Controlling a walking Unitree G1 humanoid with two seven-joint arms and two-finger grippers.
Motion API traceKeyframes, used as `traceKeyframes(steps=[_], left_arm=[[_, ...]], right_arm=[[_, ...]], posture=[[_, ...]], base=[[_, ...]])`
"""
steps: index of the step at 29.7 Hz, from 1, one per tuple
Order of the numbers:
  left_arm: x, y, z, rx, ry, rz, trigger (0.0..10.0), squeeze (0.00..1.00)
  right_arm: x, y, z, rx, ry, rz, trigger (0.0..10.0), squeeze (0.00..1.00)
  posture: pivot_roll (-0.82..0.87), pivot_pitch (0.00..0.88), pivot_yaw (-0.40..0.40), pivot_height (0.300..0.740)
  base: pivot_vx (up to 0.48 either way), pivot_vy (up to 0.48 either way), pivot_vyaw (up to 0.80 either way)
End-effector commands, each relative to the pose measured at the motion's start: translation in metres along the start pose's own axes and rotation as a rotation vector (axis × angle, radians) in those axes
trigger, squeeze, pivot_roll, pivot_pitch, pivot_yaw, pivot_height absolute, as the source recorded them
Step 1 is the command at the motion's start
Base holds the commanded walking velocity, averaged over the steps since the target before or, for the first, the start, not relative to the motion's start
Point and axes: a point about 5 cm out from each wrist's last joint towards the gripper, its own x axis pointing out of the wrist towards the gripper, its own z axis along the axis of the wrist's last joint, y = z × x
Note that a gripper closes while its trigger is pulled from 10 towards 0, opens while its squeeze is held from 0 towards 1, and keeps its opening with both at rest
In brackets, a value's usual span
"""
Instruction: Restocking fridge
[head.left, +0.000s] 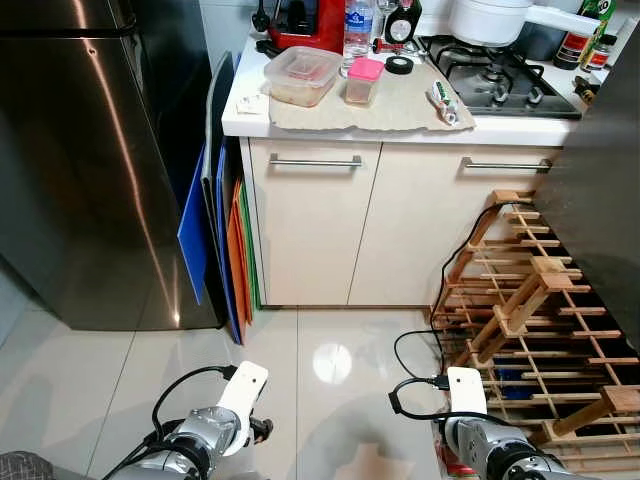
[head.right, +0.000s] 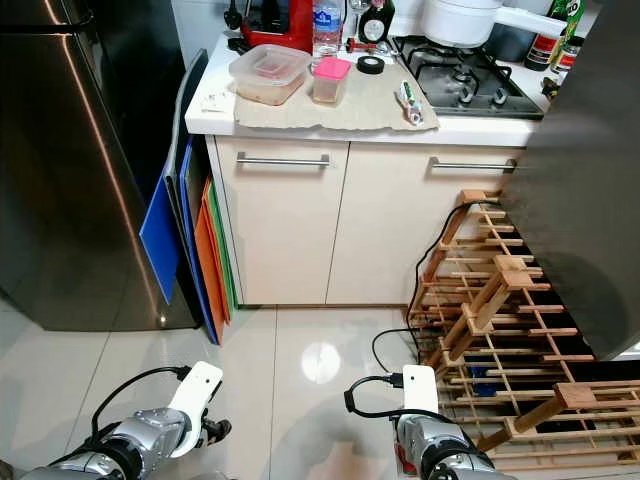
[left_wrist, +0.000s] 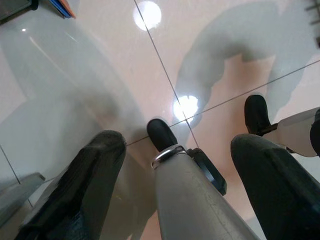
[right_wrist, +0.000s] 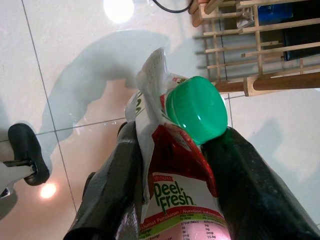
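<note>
Juice carton (right_wrist: 172, 195), red and white with a green cap (right_wrist: 196, 109), is clamped between the two black fingers (right_wrist: 112, 190) of the right end effector (right_wrist: 175, 185), low over the tiled floor (right_wrist: 75, 60).

Left eye view: the steel fridge (head.left: 80, 170) is seen at the left with its door closed. An open strip of floor is left between the fridge and the wooden rack (head.left: 530, 310) at the right. Several flat boards (head.left: 215, 230), blue, orange and green, are leaned between the fridge and the cabinet (head.left: 330, 220). Two cabinet doors with bar handles are counted under the worktop (head.left: 400, 128). On the worktop one clear lidded container (head.left: 300, 75) and one small pink-lidded tub (head.left: 362, 80) are placed side by side on a cloth. A black cable (head.left: 450, 270) is run down beside the rack.

Left wrist view: the left end effector (left_wrist: 180, 190) is held released, fingers spread apart, above the floor.

Right wrist view: the rack edge is seen close beside the carton.
</note>
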Motion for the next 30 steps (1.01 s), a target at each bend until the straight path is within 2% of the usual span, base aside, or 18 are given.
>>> traceKeyframes(steps=[1, 30], left_arm=[[0.0003, -0.0009, -0.0012, -0.005, 0.005, 0.0, 10.0, 0.0], [0.0001, -0.0005, -0.0013, 0.003, 0.007, 0.0, 10.0, 0.0]], right_arm=[[-0.0001, -0.0031, 0.002, -0.005, 0.0, -0.009, 10.0, 0.0], [-0.0001, -0.0027, 0.0018, -0.002, 0.001, -0.01, 10.0, 0.0]], posture=[[0.11, 0.0, -0.038, 0.74], [0.1, 0.0, -0.032, 0.74]], base=[[0.0, 0.0, 0.0], [0.0, 0.0, 0.0]])
